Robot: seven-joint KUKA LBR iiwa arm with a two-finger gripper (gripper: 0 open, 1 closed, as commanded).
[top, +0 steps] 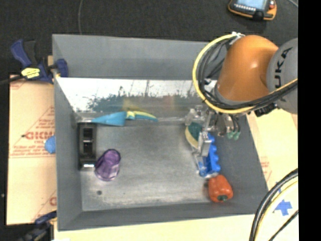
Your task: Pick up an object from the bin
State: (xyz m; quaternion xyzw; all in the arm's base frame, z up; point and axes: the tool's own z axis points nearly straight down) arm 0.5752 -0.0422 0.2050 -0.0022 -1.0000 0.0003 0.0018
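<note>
Camera view. The grey metal bin (150, 157) fills the middle of the frame, and the arm enters from the right under its orange cover (246, 67). The gripper (204, 147) is low in the right part of the bin. A knobbly blue plastic piece (212, 160) lies directly against its lower end. Whether the gripper stands open or closed, and whether it has the blue piece in its grasp, cannot be told from this angle.

A rounded orange-red thing (219, 189), perhaps a toy pepper, lies just below the blue piece in the lower right corner. A teal and pale round thing (192, 133) sits just to the upper left of the gripper. Well apart, at the left, lie a translucent purple cup (108, 164) on its side, a black boxy thing (86, 145) and a light-blue and yellow thing (123, 117) along the back wall.

Handling, as judged: the blue piece looks like light, stiff moulded plastic, smooth enough to slip but not fragile. Its long, narrow form favours a hold across the short width near mid-length, between the bumps.

Writing: the letters "KA" can be read on the arm at the right edge; no label can be read on anything in the bin
</note>
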